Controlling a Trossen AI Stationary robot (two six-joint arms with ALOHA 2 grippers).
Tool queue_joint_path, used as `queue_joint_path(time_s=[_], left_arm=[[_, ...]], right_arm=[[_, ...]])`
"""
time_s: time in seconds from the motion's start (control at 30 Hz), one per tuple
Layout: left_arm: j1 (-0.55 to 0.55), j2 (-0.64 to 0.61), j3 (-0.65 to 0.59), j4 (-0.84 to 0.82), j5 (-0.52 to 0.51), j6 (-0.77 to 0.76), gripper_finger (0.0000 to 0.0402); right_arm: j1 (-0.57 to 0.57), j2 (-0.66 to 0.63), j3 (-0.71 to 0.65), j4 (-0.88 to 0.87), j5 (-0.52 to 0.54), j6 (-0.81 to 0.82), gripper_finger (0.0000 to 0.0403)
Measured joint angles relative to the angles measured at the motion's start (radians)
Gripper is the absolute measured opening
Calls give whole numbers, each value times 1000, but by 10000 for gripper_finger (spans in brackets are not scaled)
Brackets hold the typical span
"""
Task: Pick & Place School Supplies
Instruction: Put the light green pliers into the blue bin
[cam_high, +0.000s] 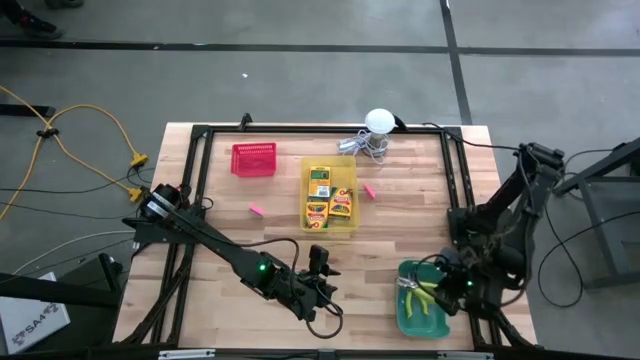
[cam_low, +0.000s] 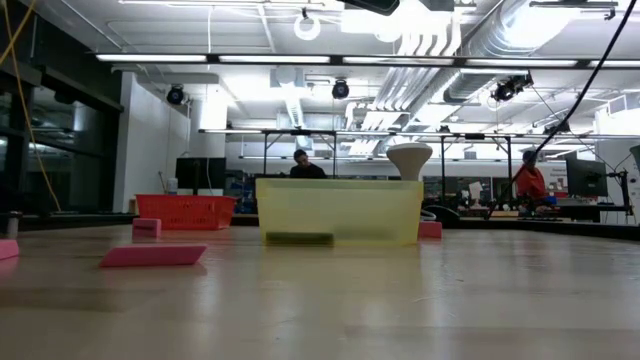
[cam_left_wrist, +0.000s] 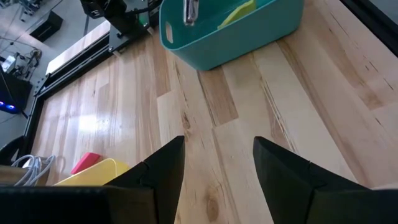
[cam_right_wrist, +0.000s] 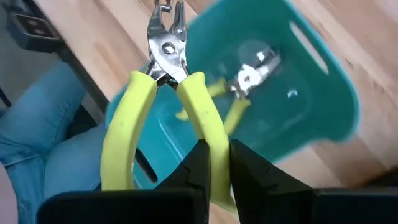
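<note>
My right gripper (cam_right_wrist: 214, 146) is shut on a small tool with yellow-green handles and a metal head (cam_right_wrist: 166, 37), above the green bin (cam_right_wrist: 323, 93) at the table's near right (cam_high: 405, 315). A second such tool (cam_right_wrist: 249, 81) lies on the bin's floor. My left gripper (cam_left_wrist: 217, 143) is open over bare wood near the table's near edge (cam_high: 320, 260). Several crayon boxes (cam_high: 328, 195) lie in the yellow bin (cam_high: 349, 165). Pink erasers (cam_high: 257, 210) (cam_high: 369, 191) lie flat on the table. My right gripper pinches one of the tool's two yellow-green handles (cam_right_wrist: 208, 124) between its two fingers, near that handle's free end. The fingers lie along the handle. The tool is lifted clear above the green bin, its other handle (cam_right_wrist: 121, 124) free and its metal head pointing away from the gripper.
A red bin (cam_high: 253, 160) stands at the far left. A white bulb-like lamp with a coiled white cord sits at the far edge. A black frame (cam_high: 200, 180) rims the table. A person in blue jeans (cam_right_wrist: 50, 130) is close beyond the table's edge by the green bin.
</note>
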Motion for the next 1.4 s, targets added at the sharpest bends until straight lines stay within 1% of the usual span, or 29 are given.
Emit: queue_joint_path(time_s=[0.13,0.27,0.57,0.9,1.0,1.1,1.23,1.4], left_arm=[[3,0,0,0,0,0,182],[3,0,0,0,0,0,182],[3,0,0,0,0,0,182],[3,0,0,0,0,0,182],[3,0,0,0,0,0,182],[3,0,0,0,0,0,182],[3,0,0,0,0,-4,182],[3,0,0,0,0,-5,182]], right_arm=[[38,15,0,-44,-9,100,31],[51,35,0,-66,-12,157,31],[48,120,0,-84,-71,234,31],[48,236,0,-77,-71,295,31],[41,271,0,-70,-75,298,31],[20,305,0,-62,-105,281,31],[-16,343,0,-28,-131,217,32],[-48,364,0,15,-136,162,33]])
